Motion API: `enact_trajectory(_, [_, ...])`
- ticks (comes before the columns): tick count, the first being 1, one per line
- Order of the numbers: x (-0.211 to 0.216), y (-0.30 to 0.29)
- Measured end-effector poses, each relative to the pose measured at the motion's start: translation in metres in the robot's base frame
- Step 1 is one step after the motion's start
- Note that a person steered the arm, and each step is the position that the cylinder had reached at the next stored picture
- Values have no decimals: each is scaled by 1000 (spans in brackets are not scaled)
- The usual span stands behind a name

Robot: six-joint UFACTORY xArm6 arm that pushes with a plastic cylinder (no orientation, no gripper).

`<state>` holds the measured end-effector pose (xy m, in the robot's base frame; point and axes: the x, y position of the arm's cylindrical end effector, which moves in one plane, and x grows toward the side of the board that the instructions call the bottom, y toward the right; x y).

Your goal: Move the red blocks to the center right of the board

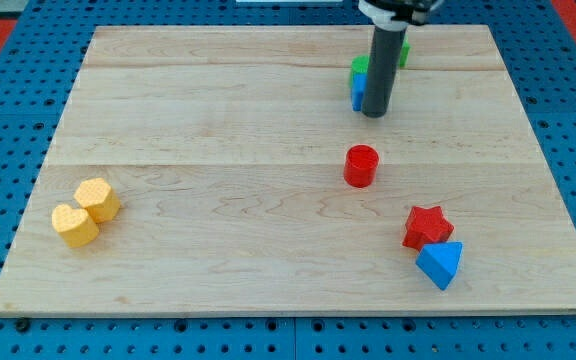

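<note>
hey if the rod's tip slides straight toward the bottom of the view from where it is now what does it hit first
Most likely the red cylinder. My tip sits just right of a blue block and a green block near the view's top. The cylinder lies below it, slightly left, so it may only be clipped; depth is unclear.

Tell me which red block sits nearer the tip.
The red cylinder, just below my tip in the view. The red star lies farther toward the bottom right, touching the blue block.

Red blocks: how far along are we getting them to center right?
Done: nothing clearly. The red cylinder sits near mid-board; the red star lies lower right, touching the blue triangular block. In hand: my tip is behind the cylinder, not touching. Left: push both rightward.
</note>
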<state>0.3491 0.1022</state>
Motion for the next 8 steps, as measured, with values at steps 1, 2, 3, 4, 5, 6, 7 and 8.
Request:
enact_trajectory(1, [35, -33])
enact_trajectory(2, [79, -95])
enact_trajectory(3, [104, -105])
enact_trajectory(4, [138, -39])
enact_trajectory(5, [108, -16])
enact_trajectory(6, [105, -22])
enact_trajectory(7, [83, -64])
enact_trajectory(8, [68, -4])
